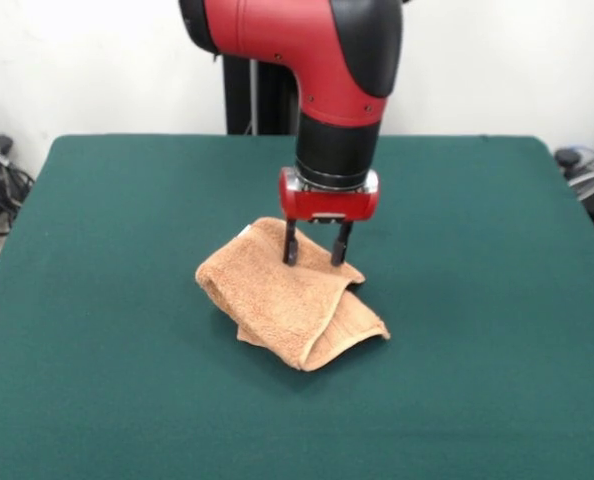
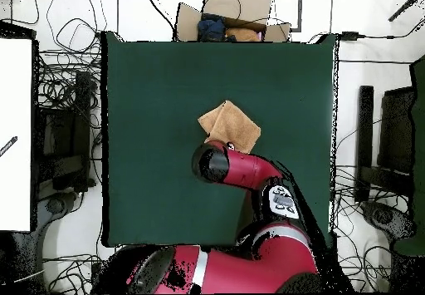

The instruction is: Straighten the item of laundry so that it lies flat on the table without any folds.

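1. Nearest the camera, in front of the pincer (image 1: 316,256), bare green desk (image 1: 127,400) stretches to the front edge with nothing on it.

2. Just ahead of and below the pincer lies the towel (image 1: 287,305), a peach-orange terry cloth folded over itself. One layer drapes across another, and a lower corner pokes out forward and to one side of the pincer. It sits roughly mid-desk, clearly not flat.

3. At the towel's far edge the pincer points straight down, its two dark fingers (image 1: 291,246) parted to a moderate gap, and their tips reach the upper layer of cloth. Whether any fabric is pinched between them cannot be told from here; the gap looks empty, so I judge it open and holding nothing.

4. From above, the arm's red and black body covers the pincer, and the towel (image 2: 230,125) shows as an uneven, doubled shape just beyond it.

5. Judged from this pose, the step in hand is taking hold of the top layer near its far edge, before any unfolding.

6. The next move likely calls for closing on only the upper layer, lifting slightly, then drawing it away from the fold so the cloth opens out. Gripping both layers would only drag the whole bundle.

7. Behind the pincer, more bare desk runs to the far edge.
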Action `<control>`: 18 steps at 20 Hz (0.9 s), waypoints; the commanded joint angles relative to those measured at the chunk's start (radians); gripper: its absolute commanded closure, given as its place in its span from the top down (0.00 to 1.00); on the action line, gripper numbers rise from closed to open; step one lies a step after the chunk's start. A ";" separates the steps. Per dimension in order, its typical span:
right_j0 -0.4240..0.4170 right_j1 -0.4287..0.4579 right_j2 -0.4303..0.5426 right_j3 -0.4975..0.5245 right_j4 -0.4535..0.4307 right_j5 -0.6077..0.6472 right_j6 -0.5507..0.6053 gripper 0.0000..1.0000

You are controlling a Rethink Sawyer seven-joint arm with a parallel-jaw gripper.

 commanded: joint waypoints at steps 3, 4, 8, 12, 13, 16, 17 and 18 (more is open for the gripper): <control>-0.008 0.077 0.045 0.010 0.052 0.015 0.218 1.00; -0.011 0.075 0.047 0.013 0.050 0.011 0.213 1.00; -0.010 0.052 0.044 0.026 0.045 0.024 0.203 1.00; -0.002 0.039 0.040 0.041 0.047 0.039 0.207 1.00; -0.007 0.046 0.045 0.036 0.045 0.034 0.203 1.00; -0.008 0.053 0.043 0.034 0.038 0.015 0.202 1.00; -0.008 0.055 0.042 0.035 0.036 0.007 0.203 1.00; -0.009 0.056 0.043 0.037 0.033 -0.001 0.202 1.00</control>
